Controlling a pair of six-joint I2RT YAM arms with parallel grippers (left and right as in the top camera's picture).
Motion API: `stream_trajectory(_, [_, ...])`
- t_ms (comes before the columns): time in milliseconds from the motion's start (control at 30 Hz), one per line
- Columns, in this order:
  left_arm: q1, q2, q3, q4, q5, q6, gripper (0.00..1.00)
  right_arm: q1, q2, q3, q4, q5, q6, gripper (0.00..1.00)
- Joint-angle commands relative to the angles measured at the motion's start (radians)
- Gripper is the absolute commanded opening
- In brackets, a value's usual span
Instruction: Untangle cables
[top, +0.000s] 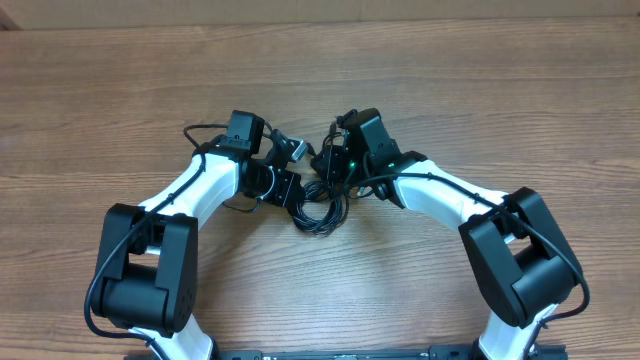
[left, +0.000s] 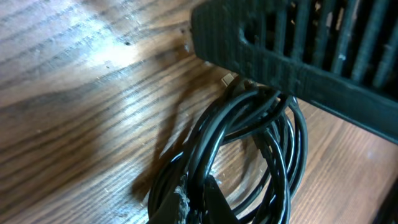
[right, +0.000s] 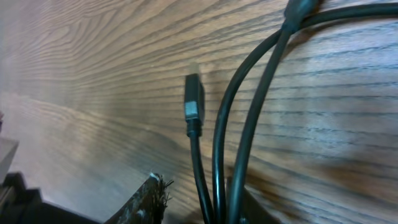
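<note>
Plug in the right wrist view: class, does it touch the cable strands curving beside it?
Apart. The right wrist view shows a strip of bare table between the plug and the nearest cable strand.

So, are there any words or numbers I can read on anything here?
None: no word, number or logo can be read in any view.
The cables are plain black.
The plug shows no marking.
The table is only wood grain.
Two green lights glow, but they spell nothing.
</note>
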Motion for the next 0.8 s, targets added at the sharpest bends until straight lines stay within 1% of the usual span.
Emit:
stream_trajectory(0, [-0.006, -0.024, 0.011, -0.004, 0.048, -0.016, 0.04, 0.011, -0.035, 0.003, 0.004, 0.098, -0.006, 0.30])
stream_trajectory(133, [-0.006, -0.024, 0.011, -0.003, 0.079, -0.015, 0.04, 0.011, -0.034, 0.003, 0.007, 0.138, -0.006, 0.30])
stream_trajectory(233, [-0.006, -0.024, 0.011, -0.003, 0.081, -0.015, 0.04, 0.011, -0.026, 0.003, 0.005, 0.137, -0.006, 0.27])
stream_trajectory(333, [-0.006, -0.024, 0.011, -0.003, 0.087, -0.015, 0.04, 0.011, -0.015, 0.003, 0.005, 0.137, -0.006, 0.27])
stream_trajectory(500, [-0.006, -0.024, 0.011, -0.003, 0.087, -0.015, 0.04, 0.011, -0.002, 0.003, 0.033, 0.137, -0.006, 0.17])
stream_trajectory(600, [-0.006, -0.024, 0.011, -0.002, 0.087, -0.015, 0.04, 0.009, -0.003, 0.003, 0.071, 0.137, -0.006, 0.14])
stream_trajectory(733, [-0.006, -0.024, 0.011, -0.002, 0.088, -0.015, 0.04, -0.018, -0.027, 0.003, 0.130, 0.136, -0.006, 0.04])
stream_trajectory(767, [-0.006, -0.024, 0.011, -0.002, 0.088, -0.015, 0.04, -0.024, -0.035, 0.003, 0.140, 0.134, -0.005, 0.04])
